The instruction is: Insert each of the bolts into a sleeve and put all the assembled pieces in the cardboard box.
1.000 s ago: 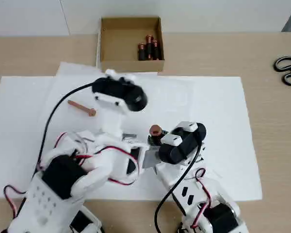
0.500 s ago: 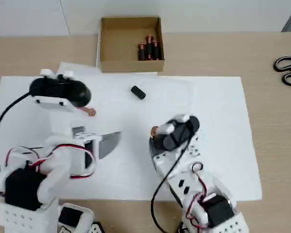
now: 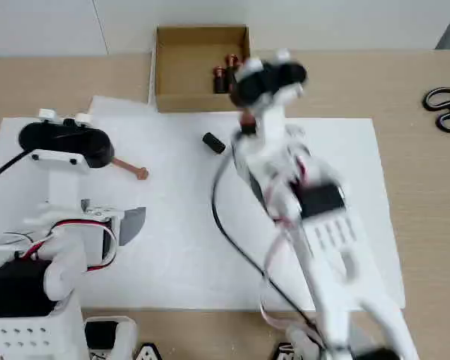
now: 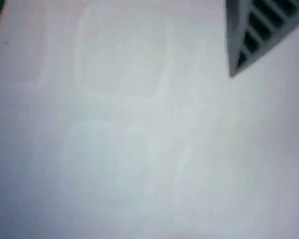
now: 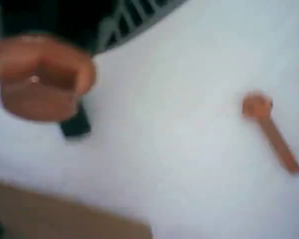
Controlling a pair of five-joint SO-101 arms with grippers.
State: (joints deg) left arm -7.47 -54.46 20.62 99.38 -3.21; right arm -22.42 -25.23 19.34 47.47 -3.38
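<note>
High view: the right arm stretches across the light wooden desk [image 3: 405, 82] toward the open brown cardboard box [image 3: 163, 67] at 12 o'clock. Its tool [image 3: 245, 124] is clamped on a copper-headed bolt [image 3: 247, 118] just short of the box's 6 o'clock wall; whether a sleeve already rides on that bolt cannot be told. Dark-and-copper assembled pieces [image 3: 220, 76] lie inside the box toward its 3 o'clock side, partly behind the arm. On the white paper sheet [image 3: 172, 262], a short black cylindrical sleeve [image 3: 214, 142] lies at 8 o'clock of the right tool. A loose copper bolt [image 3: 127, 166] rests well apart at the sleeve's 9 o'clock, beside the left arm. The left tool [image 3: 133, 223] hangs over bare paper at 6 o'clock of that bolt; how far open it is cannot be told. Black-handled scissors [image 3: 444, 105] sit at the desk's 3 o'clock edge. Left wrist view: a grey ribbed part of the left tool [image 4: 254, 35] above plain paper. Right wrist view: the round head of the copper-headed bolt [image 5: 40, 79] close up in the grip, the black sleeve [image 5: 75, 124] just beyond it, the loose copper bolt [image 5: 271, 134] farther off. The job looks well advanced: several pieces are boxed and one is about to follow, leaving one bolt and one sleeve to join and box.
</note>
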